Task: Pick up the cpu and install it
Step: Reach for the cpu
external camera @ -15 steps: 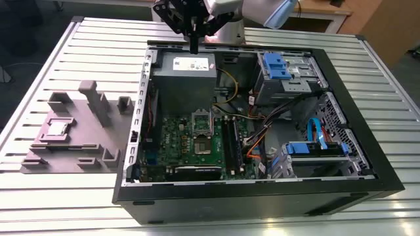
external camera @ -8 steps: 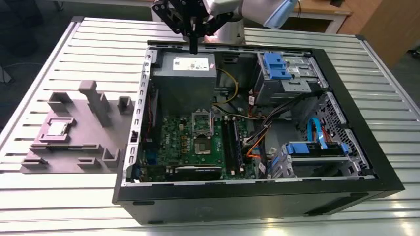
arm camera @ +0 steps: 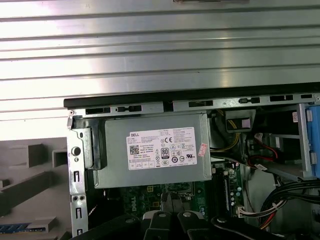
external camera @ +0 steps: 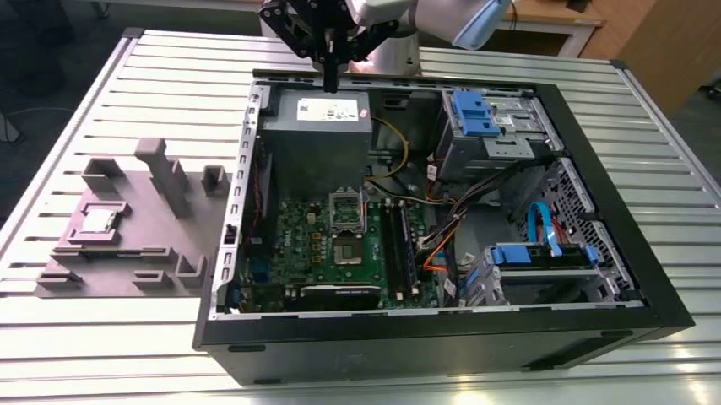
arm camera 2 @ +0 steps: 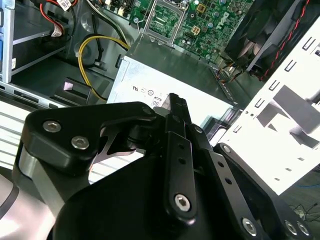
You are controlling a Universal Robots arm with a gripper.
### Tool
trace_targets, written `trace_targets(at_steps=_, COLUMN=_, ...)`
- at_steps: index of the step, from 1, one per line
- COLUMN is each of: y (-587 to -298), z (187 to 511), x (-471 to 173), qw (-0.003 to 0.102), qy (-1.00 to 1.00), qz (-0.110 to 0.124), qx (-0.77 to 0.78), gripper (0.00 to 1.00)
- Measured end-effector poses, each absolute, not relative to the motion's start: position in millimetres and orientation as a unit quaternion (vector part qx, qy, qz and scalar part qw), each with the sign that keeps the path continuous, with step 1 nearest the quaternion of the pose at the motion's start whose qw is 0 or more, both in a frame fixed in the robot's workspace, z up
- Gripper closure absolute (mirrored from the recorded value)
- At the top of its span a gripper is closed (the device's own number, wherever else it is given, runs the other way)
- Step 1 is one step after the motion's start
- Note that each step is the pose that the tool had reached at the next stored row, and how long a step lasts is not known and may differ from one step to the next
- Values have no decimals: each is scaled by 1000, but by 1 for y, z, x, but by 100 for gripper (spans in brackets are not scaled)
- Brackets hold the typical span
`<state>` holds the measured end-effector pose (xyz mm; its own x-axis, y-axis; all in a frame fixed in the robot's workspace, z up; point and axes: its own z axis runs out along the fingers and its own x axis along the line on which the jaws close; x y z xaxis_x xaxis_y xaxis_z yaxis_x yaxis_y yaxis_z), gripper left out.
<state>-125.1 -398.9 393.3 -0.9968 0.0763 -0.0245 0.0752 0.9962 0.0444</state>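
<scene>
Exterior view: claw (external camera: 331,82), pressed together and empty, hangs over the grey box (external camera: 316,139) in the case (external camera: 451,348); cpu (external camera: 100,220) lies flat on the grey fixture (external camera: 144,221) outside the case, well off toward the exterior view's left.

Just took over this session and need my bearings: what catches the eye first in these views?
The open computer case dominates the middle of the slatted table, its green motherboard exposed. The black gripper hangs over the grey power supply box at the case's far edge. The cpu lies outside the case on a grey fixture, at the exterior view's left.
</scene>
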Motion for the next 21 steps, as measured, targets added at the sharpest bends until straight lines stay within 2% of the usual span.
trace_targets(at_steps=21, y=-399, z=393, x=-133, qw=13, qy=999, qz=22, qx=38, gripper=90)
